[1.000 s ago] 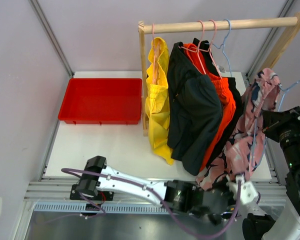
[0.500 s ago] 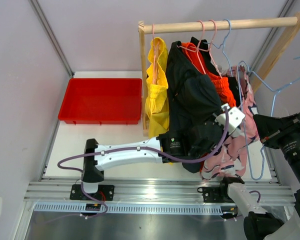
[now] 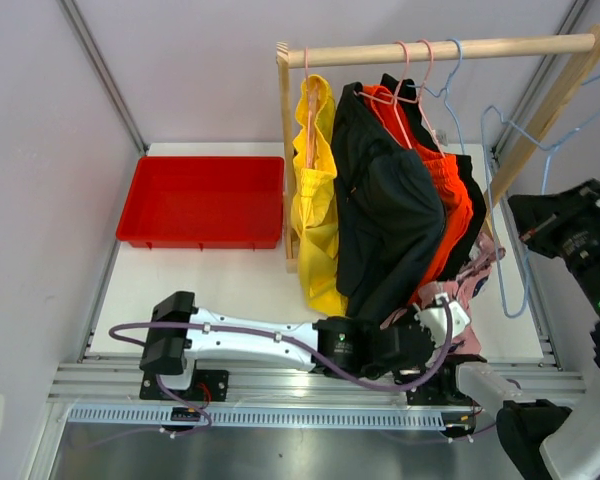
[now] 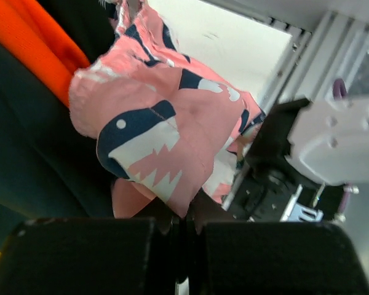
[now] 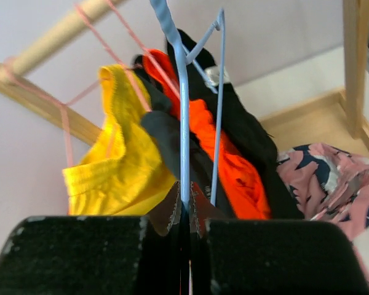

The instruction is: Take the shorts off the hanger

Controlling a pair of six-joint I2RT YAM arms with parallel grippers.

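Ok so, biggest thing first: the wooden rack (image 3: 440, 48) stands along the back of the white table (image 3: 220, 290), with the red tray (image 3: 202, 200) sitting to its left, just beside the rack's left post.

Four pairs hang off the rod on the left half. The yellow shorts (image 3: 318, 200) are nearest the post. Next come the dark charcoal shorts (image 3: 390, 220), draped in front, with the orange shorts (image 3: 452, 205) peeking out behind them, and the black shorts (image 3: 474, 225) at the far right of the bunch. A couple of pink hangers (image 3: 412, 70) are hooked over the rod above them.

The pink patterned shorts (image 3: 462, 285) are not up on the rod. They're bunched low at the front right of the table, tucked under the hem of the dark pairs.

My left claw (image 4: 186, 212) is pinched tight on a fold of that pink fabric, fingers basically together, with the cloth spilling up and away from the tips.

My right claw (image 5: 186, 212) is off to the right of the rack, raised, clamped on the thin wire of the blue hanger (image 3: 518, 160). From above, that wire looks bare. I can't tell if its lowest loop touches the pink bundle.
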